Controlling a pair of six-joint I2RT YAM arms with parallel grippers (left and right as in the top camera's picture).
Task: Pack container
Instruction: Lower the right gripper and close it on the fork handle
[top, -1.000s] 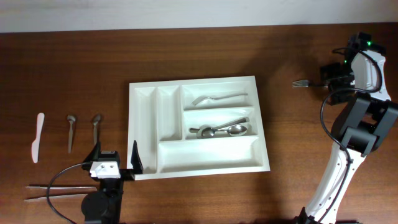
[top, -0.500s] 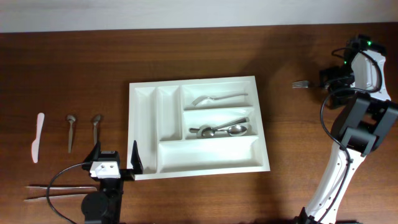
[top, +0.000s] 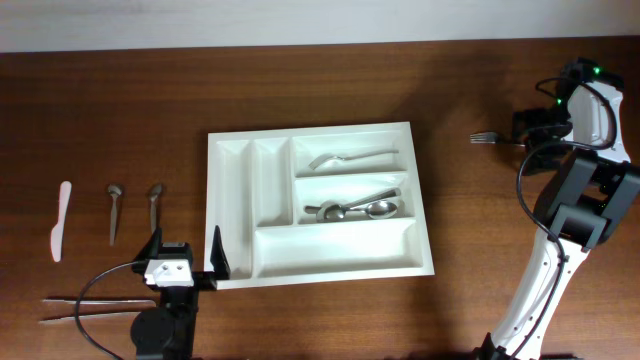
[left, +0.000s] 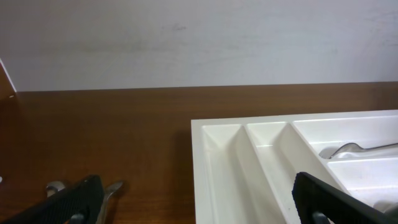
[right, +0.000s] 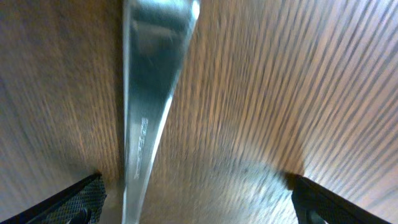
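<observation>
White plastic, the container (top: 335, 250) sits in the middle of the table (top: 300, 80), with cutlery (top: 355, 209) in its two farther wide compartments. At its near left corner the left gripper (top: 186, 247) hangs with jaws spread wide and empty. Well to the container's right, the right gripper (top: 533, 134) has its jaws spread either side of the handle of a fork (top: 485, 136) lying on the wood, not pinching it.

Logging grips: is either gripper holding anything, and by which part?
Nothing is held. The right gripper, open, straddles the fork handle; the left gripper is open, empty.
</observation>
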